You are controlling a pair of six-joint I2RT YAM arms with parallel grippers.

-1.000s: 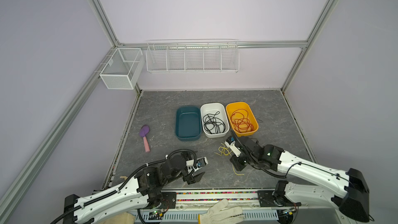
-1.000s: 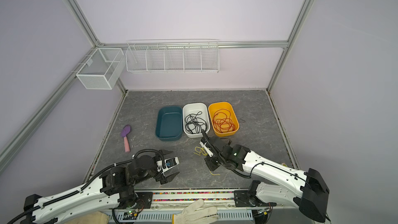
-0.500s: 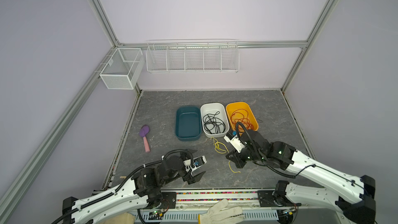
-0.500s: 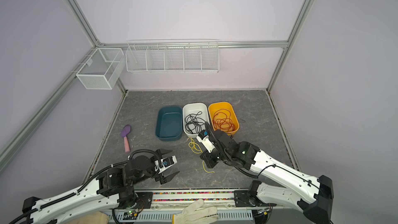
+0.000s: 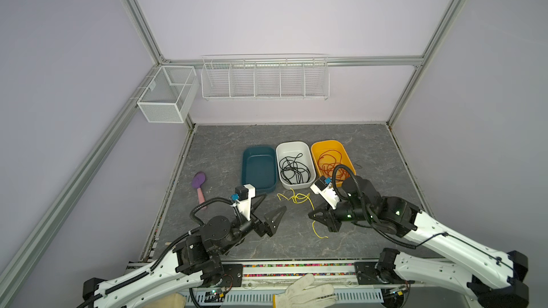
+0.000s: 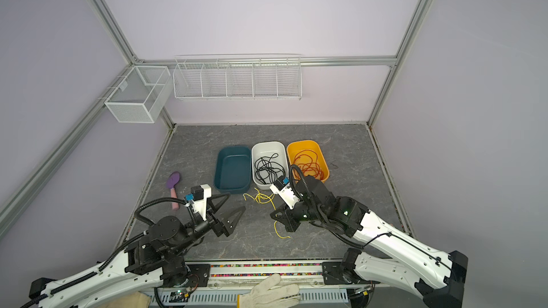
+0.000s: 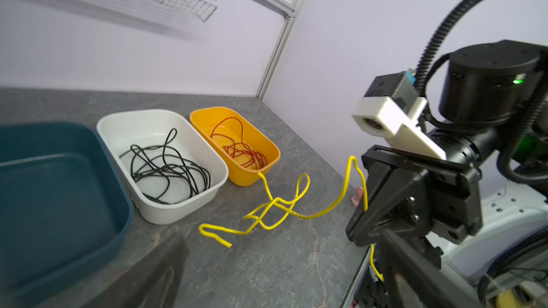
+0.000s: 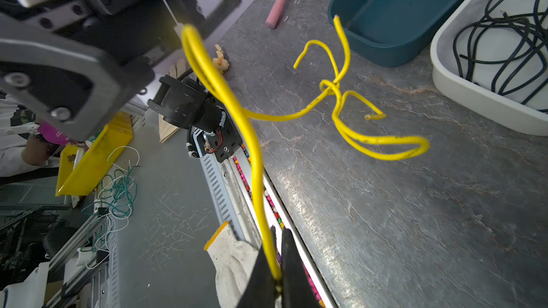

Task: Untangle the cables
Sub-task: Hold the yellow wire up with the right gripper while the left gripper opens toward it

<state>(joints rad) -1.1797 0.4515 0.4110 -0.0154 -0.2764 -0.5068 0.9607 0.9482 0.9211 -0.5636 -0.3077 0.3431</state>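
- Plainly, the right tool [image 5: 315, 217] is closed tight on the yellow cable [image 5: 297, 198]. It pinches it a little way in from one free end, which trails toward the lower edge of the frame in both top views. A hold this near the end looks chosen so that the end can be drawn back out through the crossings.
- From the pinch the cable arches up off the table [image 5: 225, 143] and comes down again at a loose knot [image 8: 334, 91]. The knot hangs in the air just below the white tray [image 5: 293, 143] in both top views. The whole tangle is raised; the other loops hang slack.
- The left tool [image 5: 275, 201] has its jaws spread as wide as they go, with nothing between them. It sits low and left of centre, aimed at the knot but apart from it, probably ready to pin or take a second strand.
- The black cable [image 5: 295, 170] lies alone in the white tray and the red cable [image 5: 330, 161] alone in the orange tray [image 5: 326, 142], so those two look sorted.
- The teal tray [image 5: 258, 151], up and left of the knot, is empty and is likely meant for the yellow one.
- A straight pull could tighten the knot rather than free it.
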